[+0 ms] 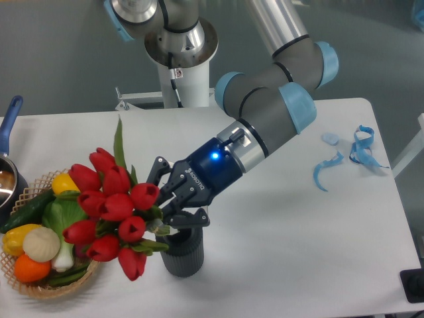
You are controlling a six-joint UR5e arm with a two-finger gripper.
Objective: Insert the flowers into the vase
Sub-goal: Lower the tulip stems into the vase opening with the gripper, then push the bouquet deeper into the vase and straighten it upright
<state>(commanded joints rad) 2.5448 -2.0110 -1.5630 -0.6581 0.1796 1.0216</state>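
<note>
The flowers (114,211), a bunch of red tulips with green leaves, are held tilted out to the left, heads over the basket's right edge. My gripper (167,211) is shut on their stems, just above and left of the vase mouth. The vase (181,253), dark grey and ribbed, stands upright on the white table below the gripper. The lower stem ends are hidden behind the fingers and the vase rim; I cannot tell whether they are inside the mouth.
A wicker basket (40,289) of toy vegetables sits at the front left, partly under the tulips. A pot with a blue handle (12,119) is at the left edge. Blue ribbon scraps (351,156) lie at the right.
</note>
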